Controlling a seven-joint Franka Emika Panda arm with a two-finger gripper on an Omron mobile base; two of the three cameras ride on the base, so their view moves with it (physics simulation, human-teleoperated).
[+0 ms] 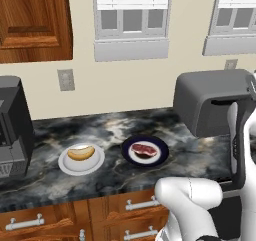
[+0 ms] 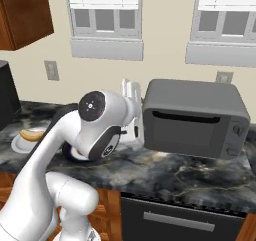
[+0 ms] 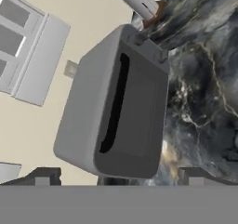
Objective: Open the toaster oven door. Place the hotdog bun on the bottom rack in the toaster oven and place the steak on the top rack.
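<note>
Toaster oven, a boxy matte grey unit with rounded top corners, sits at the right end of the dark marbled counter, long axis along the wall. Its shut toaster oven door with black bar handle faces the room. Left of it, hotdog bun and steak lie on separate plates; the gripper fingers are spread wide.

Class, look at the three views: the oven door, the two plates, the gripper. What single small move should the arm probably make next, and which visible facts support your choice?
Probably move the gripper in toward the black handle on the toaster oven door. The door is shut, the hotdog bun and steak lie untouched on their plates, and the fingertips are apart, clear of the oven.
</note>
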